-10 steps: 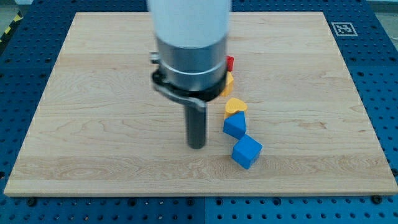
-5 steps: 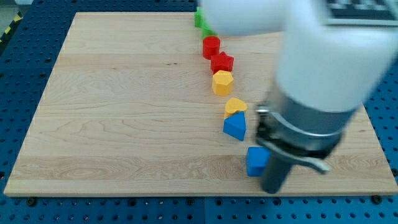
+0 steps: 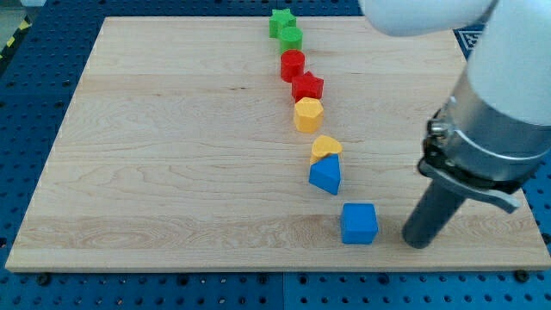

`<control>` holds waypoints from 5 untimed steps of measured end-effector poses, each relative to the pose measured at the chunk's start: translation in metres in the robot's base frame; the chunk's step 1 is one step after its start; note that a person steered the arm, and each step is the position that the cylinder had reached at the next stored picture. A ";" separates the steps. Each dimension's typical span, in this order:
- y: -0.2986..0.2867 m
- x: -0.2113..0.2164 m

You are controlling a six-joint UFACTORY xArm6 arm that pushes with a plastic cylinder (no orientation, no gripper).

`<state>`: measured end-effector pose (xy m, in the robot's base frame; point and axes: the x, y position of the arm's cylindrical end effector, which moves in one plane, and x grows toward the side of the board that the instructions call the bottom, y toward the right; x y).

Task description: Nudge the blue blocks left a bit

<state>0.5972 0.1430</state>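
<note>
Right of blue cube (image 3: 359,224): my tip (image 3: 418,243), bare rod, near, apart | step: approach | next: push left; then blue triangular block (image 3: 325,176).

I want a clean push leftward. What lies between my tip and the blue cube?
Nothing: the camera view shows only bare board between my tip and the blue cube, which sits to its left.

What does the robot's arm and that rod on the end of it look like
The arm is a thick cylinder, white at the top and grey lower down, ringed at its base by a black clamp with a pale lever sticking out toward the view's right. Below it hangs a straight dark rod ending in my tip. No cables or markings show.
</note>
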 end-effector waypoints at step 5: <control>-0.033 -0.009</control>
<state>0.5884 0.1096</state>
